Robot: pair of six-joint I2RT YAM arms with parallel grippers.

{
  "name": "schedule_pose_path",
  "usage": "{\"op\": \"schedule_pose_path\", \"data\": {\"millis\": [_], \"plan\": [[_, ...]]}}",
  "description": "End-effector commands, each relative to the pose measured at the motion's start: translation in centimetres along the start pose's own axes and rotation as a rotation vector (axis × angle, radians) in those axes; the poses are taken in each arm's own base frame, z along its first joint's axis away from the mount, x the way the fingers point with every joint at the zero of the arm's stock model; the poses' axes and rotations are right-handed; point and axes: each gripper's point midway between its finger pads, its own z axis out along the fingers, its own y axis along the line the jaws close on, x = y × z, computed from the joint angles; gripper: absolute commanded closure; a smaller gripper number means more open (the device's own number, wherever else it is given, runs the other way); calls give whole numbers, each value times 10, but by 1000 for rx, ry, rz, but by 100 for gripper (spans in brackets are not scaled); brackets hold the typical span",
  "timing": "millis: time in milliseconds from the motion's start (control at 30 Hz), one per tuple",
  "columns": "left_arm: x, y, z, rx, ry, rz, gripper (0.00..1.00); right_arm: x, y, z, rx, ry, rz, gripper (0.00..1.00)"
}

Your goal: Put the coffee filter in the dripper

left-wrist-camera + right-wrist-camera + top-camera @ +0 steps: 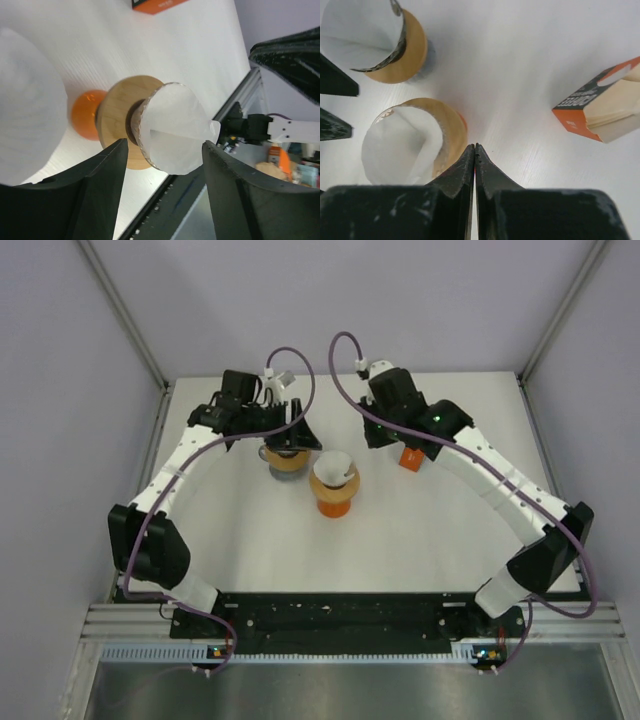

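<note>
**Release step: filter in dripper, left tool open above it**

The left tool [164, 144] has its jaws apart and grips nothing. It hangs right over the dripper [285, 462], at about 11 o'clock from mid-counter [420, 540]. The coffee filter [355, 30] sits inside that dripper, a white cone with its mouth up. The second dripper [335, 502], orange-footed, stands just beside it at 4 o'clock and holds a second filter [333, 468]. The right tool [474, 150] is pinched closed and empty, near the filter box [410, 458] at 2 o'clock of the second dripper.

The placing looks done, so I'd call this the release stage. Next, the left tool should lift straight up, clear of the paper rim, so it doesn't drag the filter. I can't tell whether the filter sits flush.
</note>
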Motion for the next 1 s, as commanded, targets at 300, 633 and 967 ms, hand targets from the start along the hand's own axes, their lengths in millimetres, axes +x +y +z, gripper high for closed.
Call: {"op": "schedule_pose_path", "data": {"millis": [300,633,967], "plan": [[-101,55,-137,-462,-461,168,18,33,-205,-67,322,-175,390,22],[-81,186,-240,-909,-693,54,14,118,-296,-61,462,-235,674,2],[-27,264,-214,-1037,-729,15,8,162,-323,-38,609,-351,660,2]]}}
